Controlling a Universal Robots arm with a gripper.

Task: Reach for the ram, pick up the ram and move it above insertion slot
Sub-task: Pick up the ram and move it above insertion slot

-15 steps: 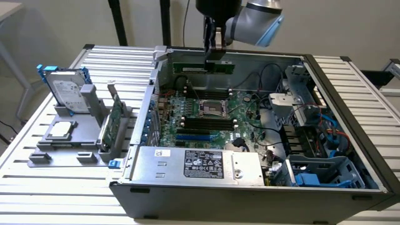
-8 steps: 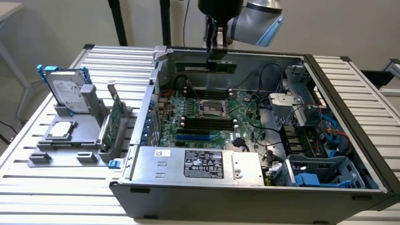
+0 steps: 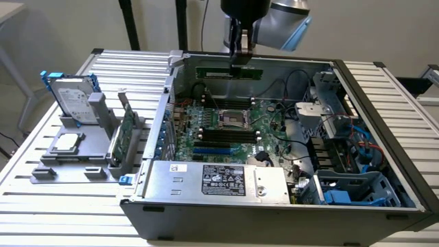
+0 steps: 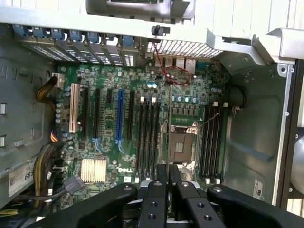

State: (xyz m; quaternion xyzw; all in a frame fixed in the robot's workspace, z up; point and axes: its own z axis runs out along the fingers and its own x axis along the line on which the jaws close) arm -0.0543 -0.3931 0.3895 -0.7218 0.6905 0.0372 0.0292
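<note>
My gripper [image 3: 240, 57] hangs over the back of the open computer case [image 3: 384, 103] and is shut on the ram [image 3: 229, 72]. The ram is a narrow green stick, held level by its top edge, well above the motherboard [image 3: 226, 123]. In the wrist view the fingers [image 4: 160, 176] press together on the ram [image 4: 170, 118], which appears edge-on as a thin line over the board. That line runs between the bank of black memory slots [image 4: 148, 135] and the CPU socket [image 4: 180, 147]. A second bank of slots [image 4: 211, 142] lies on the socket's other side.
On the exterior view's left, a grey holder [image 3: 75, 154] carries a hard drive [image 3: 74, 100], a CPU [image 3: 67, 142] and a larger green expansion card [image 3: 122, 139]. The power supply [image 3: 219, 180] fills the case's front. Drive cages and cables [image 3: 343, 149] crowd its right side.
</note>
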